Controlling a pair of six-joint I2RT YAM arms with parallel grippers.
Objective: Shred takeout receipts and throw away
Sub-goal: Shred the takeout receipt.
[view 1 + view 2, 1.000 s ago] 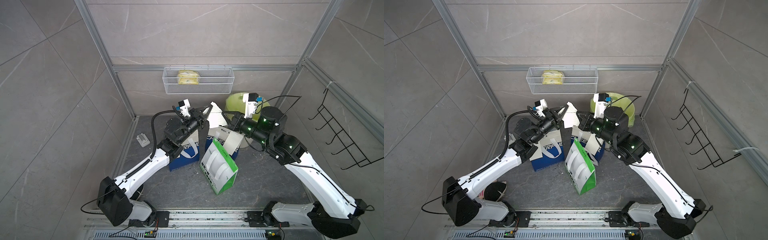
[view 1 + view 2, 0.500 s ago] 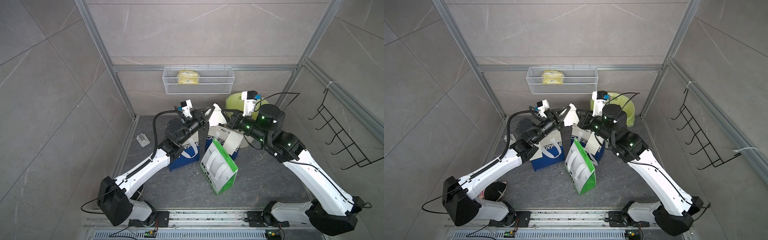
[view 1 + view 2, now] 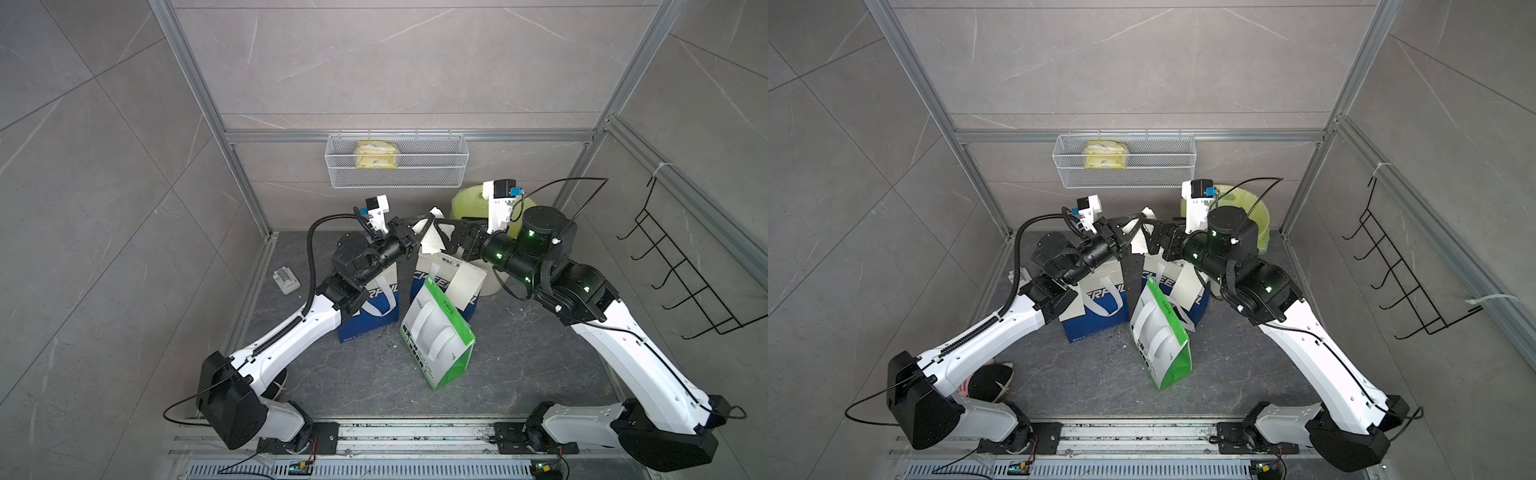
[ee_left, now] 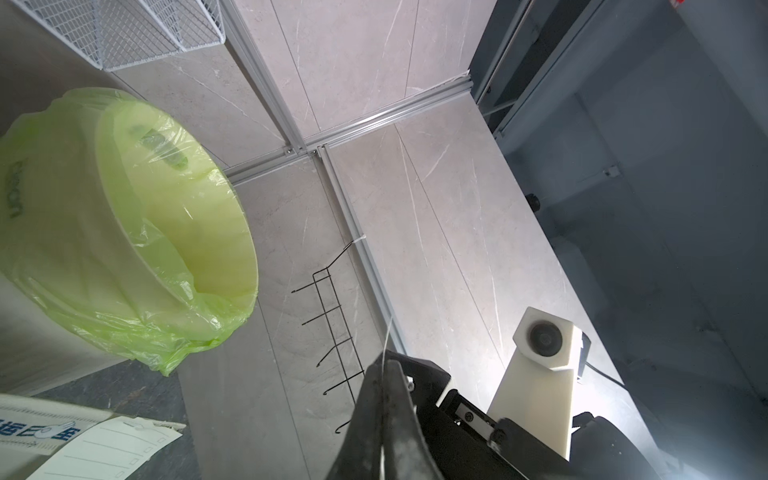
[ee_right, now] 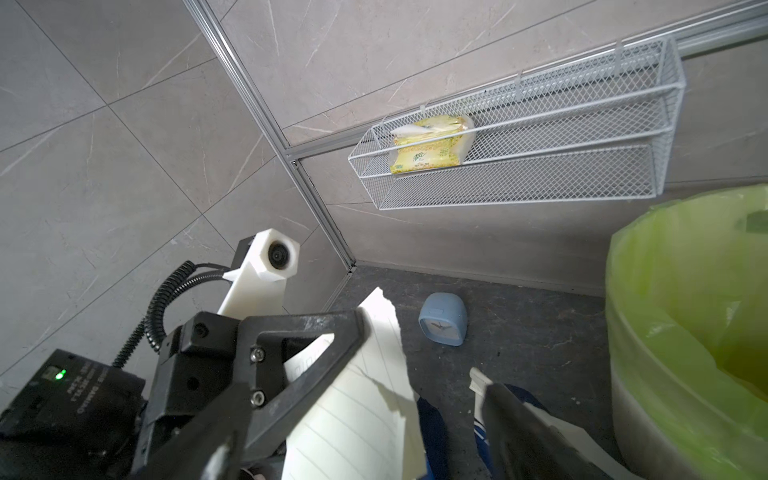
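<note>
Your left claw was clamped shut on a torn lined receipt, held up over the blue-and-white bags and near the green-lined bin. Your right claw stood wide open just beside that slip, gripping nothing. Another receipt lay against one of those bags, behind the green-and-white bag.

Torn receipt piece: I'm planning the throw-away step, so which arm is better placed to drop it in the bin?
Probably right. The left gripper is shut on the receipt piece, while the right gripper is open. The green-lined bin stands near, just beyond the right gripper.
</note>
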